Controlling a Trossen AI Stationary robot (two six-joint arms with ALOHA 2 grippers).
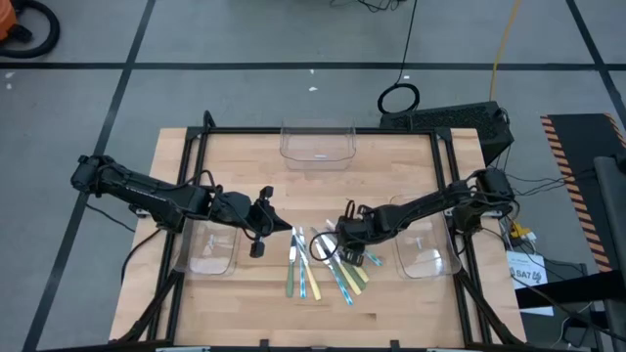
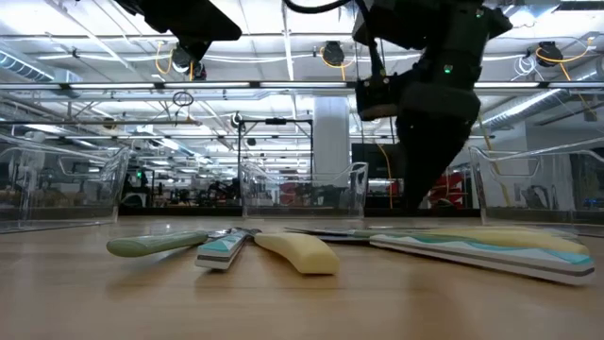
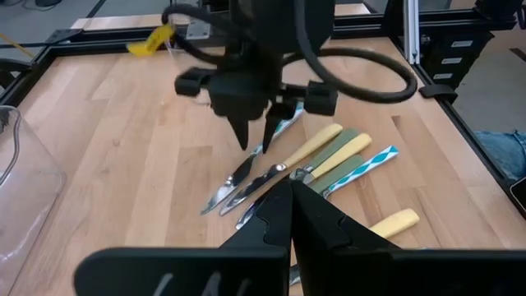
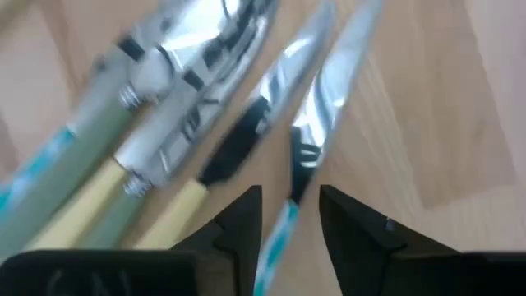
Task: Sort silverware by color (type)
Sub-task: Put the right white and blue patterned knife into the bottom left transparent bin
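Silverware [image 1: 328,264] beneath right end effector [image 4: 289,215]

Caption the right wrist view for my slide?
Right claw, open, straddles a blue-handled knife beside the silverware pile.

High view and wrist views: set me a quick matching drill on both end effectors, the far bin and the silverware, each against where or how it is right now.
1. left end effector
2. right end effector
3. far clear bin
4. silverware

A. open, astride a blue-handled knife
B. middle of the table's far edge
C. shut, near the left bin
D. lying loose between the two side bins

Pairs: 1-C, 2-A, 3-B, 4-D
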